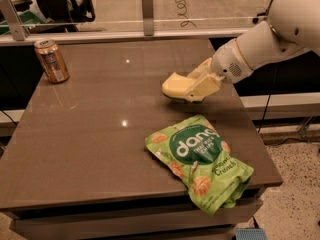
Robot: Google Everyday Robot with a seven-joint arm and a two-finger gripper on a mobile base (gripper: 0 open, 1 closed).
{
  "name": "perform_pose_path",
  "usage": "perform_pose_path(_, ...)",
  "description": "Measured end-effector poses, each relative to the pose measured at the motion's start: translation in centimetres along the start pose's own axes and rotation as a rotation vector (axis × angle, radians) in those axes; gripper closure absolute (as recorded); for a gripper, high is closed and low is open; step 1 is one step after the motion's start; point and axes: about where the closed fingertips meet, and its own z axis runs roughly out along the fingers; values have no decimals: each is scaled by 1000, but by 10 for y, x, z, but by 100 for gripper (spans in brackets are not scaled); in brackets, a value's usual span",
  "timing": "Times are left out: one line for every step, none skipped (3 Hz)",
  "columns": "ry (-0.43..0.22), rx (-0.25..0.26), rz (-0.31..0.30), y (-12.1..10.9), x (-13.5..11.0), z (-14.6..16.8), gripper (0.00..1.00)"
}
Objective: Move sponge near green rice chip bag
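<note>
Sponge: we see the pale yellow sponge (173, 86) held low over the right-centre of the table (95, 134), a dark shadow right under it; we cannot tell whether it touches the top.
Gripper: our gripper (192, 85) reaches in from the right, its cream fingers (204, 84) clamped on the sponge.
Green rice chip bag: the green rice chip bag (200, 159) lies crumpled near the front right corner, close below the sponge but apart from it.
Arm: the white arm (260, 41) slopes down from the upper right.
Can: an orange can (51, 60) stands upright at the far left corner, well apart from both.
</note>
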Motion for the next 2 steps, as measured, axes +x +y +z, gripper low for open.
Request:
perform_pose_path(34, -13, 2, 24, 24, -14, 100)
perform_pose_path(40, -39, 2, 39, 36, -17, 100)
